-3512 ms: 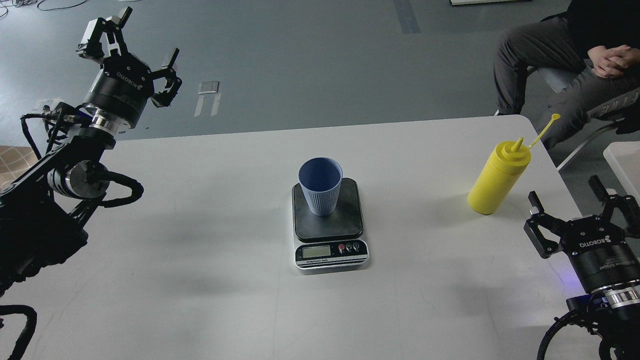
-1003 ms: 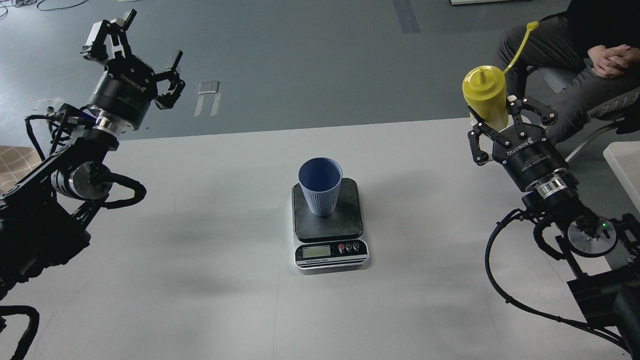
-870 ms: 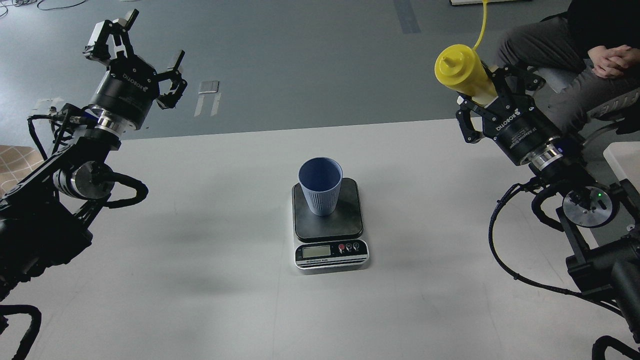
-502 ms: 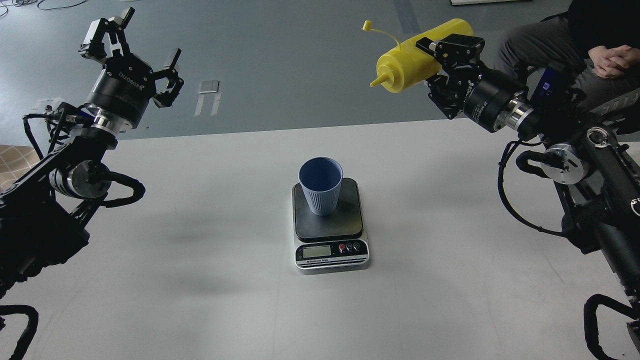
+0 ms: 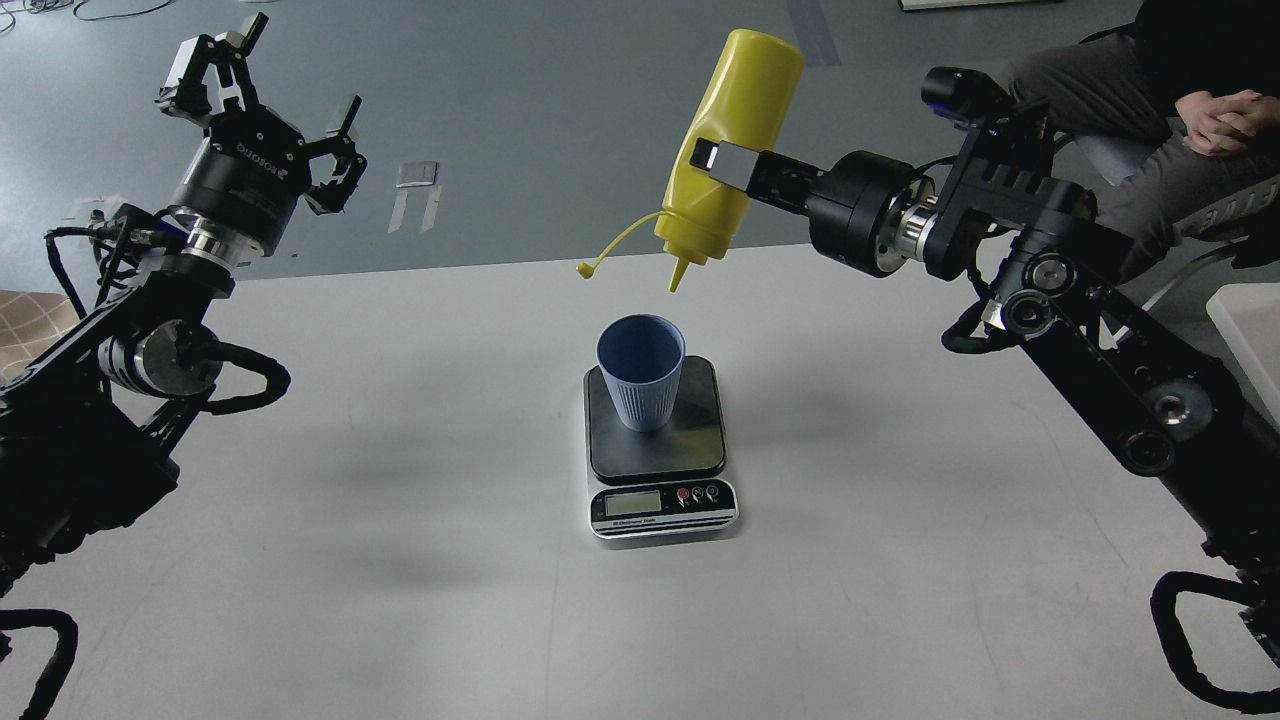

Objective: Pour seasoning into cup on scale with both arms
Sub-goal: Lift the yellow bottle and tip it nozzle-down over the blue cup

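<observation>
Hovering the seasoning [image 5: 725, 150] upside down in my right gripper [image 5: 722, 172], fingers clamped round its middle, nozzle just above and slightly right of the cup [image 5: 640, 370] on the scale [image 5: 660, 455]. Pickup and tipping done; no stream visible yet, so the squeeze remains. Left gripper [image 5: 270, 95] idles far left, fingers spread, empty.

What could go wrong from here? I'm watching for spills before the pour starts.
1. The bottle hangs inverted, its nozzle above and slightly right of the cup; a squeeze now could land on the rim or the scale.
2. The loose cap strap dangles left of the nozzle and might swing into the stream.
3. The cup stands free and the left gripper is open and far off, so a bump could tip it.
</observation>
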